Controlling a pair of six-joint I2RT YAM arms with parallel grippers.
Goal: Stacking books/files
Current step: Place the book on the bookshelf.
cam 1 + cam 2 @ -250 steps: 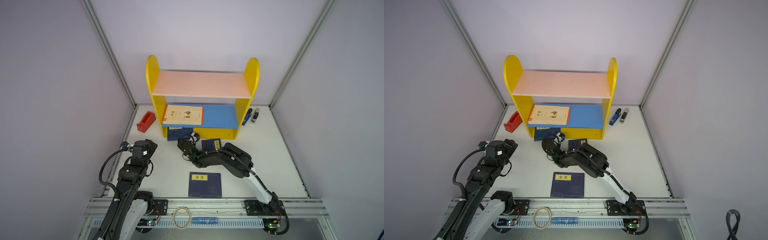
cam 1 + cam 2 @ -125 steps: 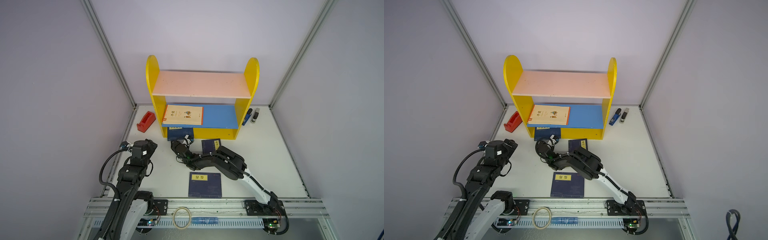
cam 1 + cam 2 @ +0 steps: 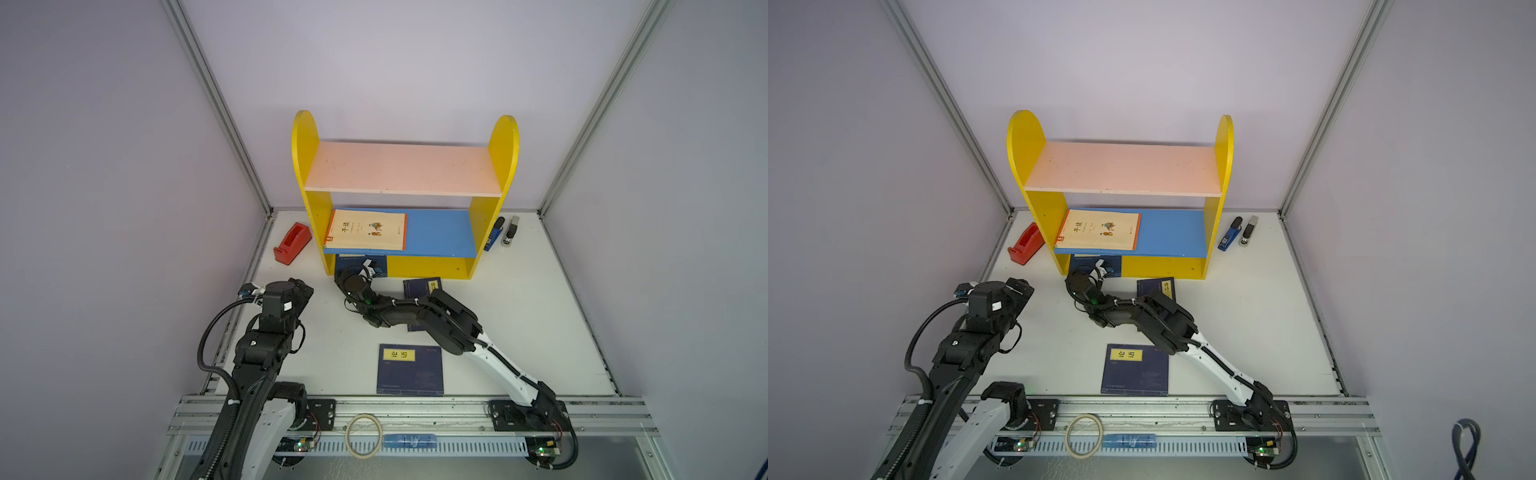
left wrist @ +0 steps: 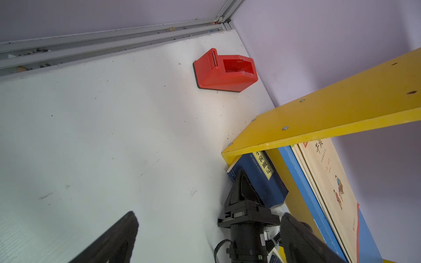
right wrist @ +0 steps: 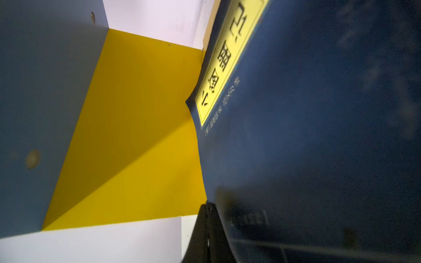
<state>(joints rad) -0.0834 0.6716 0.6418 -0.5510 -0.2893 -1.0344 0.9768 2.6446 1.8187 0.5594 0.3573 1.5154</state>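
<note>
A cream book (image 3: 365,230) lies on the blue middle board of the yellow shelf (image 3: 494,208). Under that board a navy book (image 3: 353,262) with a yellow label lies flat. My right gripper (image 3: 370,266) reaches in there, shut, its closed fingers (image 4: 241,182) lying against that book's cover (image 5: 319,136). A second navy book (image 3: 422,286) lies partly under the right arm. A third (image 3: 409,370) lies near the table's front edge. My left gripper (image 4: 208,218) hovers open and holds nothing, left of the shelf, in a top view (image 3: 301,291).
A red tape dispenser (image 3: 291,243) stands left of the shelf by the wall. A blue stapler (image 3: 492,237) and a grey one (image 3: 510,230) lie right of the shelf. A tape ring (image 3: 364,430) rests on the front rail.
The right arm has swung left and reached into the shelf's bottom space, onto the navy book there. The left arm has not moved.
</note>
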